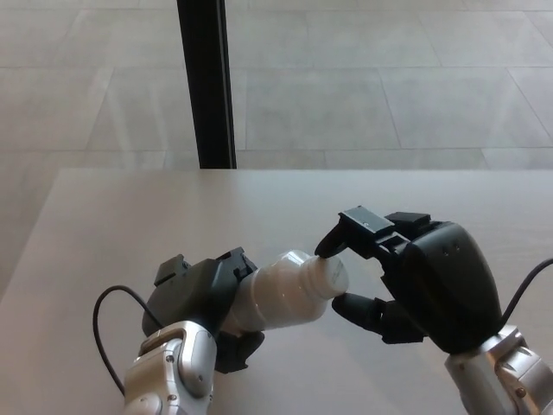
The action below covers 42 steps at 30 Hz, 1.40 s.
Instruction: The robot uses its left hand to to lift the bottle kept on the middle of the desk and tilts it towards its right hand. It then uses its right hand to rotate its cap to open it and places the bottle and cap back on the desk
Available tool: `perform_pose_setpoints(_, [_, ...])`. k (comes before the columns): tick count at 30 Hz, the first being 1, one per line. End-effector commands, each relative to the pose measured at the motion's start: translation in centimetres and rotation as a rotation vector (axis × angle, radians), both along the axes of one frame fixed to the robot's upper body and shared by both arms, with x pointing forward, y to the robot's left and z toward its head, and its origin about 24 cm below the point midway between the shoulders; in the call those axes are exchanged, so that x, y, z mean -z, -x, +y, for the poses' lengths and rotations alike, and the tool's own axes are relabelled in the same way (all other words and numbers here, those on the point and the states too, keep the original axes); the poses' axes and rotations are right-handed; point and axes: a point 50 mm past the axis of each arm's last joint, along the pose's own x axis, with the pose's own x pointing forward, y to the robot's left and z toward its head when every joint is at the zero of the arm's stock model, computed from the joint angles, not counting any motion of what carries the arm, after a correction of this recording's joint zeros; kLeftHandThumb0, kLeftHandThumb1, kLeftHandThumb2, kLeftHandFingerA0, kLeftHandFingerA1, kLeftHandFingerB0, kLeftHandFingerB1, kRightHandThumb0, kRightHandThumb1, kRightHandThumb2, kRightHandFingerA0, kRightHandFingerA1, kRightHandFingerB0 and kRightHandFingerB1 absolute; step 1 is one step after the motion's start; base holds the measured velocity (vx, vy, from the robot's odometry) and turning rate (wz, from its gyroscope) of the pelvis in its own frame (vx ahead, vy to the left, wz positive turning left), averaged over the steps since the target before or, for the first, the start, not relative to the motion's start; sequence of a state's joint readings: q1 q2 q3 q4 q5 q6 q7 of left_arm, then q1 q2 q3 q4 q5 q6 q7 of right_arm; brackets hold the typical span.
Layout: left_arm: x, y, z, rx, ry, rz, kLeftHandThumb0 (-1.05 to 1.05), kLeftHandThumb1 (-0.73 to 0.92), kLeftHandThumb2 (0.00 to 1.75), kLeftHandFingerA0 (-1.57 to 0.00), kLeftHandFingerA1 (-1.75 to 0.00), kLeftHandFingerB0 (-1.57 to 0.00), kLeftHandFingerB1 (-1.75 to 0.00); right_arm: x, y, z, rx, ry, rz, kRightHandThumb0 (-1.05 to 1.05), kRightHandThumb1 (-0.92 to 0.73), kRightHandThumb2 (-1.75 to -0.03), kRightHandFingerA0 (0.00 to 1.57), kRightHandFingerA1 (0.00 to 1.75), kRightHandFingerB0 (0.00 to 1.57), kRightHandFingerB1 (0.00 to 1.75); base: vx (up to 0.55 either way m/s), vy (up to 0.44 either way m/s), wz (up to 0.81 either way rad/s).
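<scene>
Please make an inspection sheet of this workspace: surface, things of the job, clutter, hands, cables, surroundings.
Surface: pale desk, bare where visible.
Job's things: white bottle held off the desk, tilted with its cap toward the robot's right; cap is on the bottle.
Clutter: nothing seen.
Hands: left hand shut on the bottle's lower body; right hand at the cap, one finger on its top edge and one below it.
Cables: black cable looping beside the left wrist; another black cable at the right forearm.
Surroundings: tiled floor beyond the desk, and a black post standing behind its far edge.
</scene>
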State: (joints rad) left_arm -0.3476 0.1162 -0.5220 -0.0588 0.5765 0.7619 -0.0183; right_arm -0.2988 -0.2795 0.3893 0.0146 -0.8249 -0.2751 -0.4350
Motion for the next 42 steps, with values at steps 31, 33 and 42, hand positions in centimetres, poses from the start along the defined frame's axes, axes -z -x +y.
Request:
perform_pose_setpoints(31, [4.8, 2.1, 1.0, 0.038, -0.023, 0.198, -0.16, 0.73, 0.79, -0.69, -1.52, -0.65, -1.05, -2.3, 1.1, -1.0, -0.536, 0.317, -0.52, -0.33, -0.65, -0.86, 0.8, 1.75, 0.61, 1.45, 0.0, 0.0, 0.0])
perform_pose_setpoints(33, [4.7, 2.2, 1.0, 0.044, -0.025, 0.195, -0.18, 0.73, 0.76, -0.66, -1.31, -0.64, -0.85, -2.7, 0.9, -1.1, -0.569, 0.364, -0.537, -0.33, -0.7, -0.77, 0.8, 1.75, 0.64, 1.32, 0.0, 0.0, 0.0])
perform_pose_setpoints(42, [4.9, 2.2, 1.0, 0.009, -0.015, 0.21, -0.16, 0.79, 0.81, -0.71, -1.55, -0.69, -1.01, -5.2, 0.2, -1.8, -0.663, 0.515, -0.657, -0.34, -0.73, -0.65, 0.82, 1.69, 0.75, 1.11, 0.0, 0.0, 0.0])
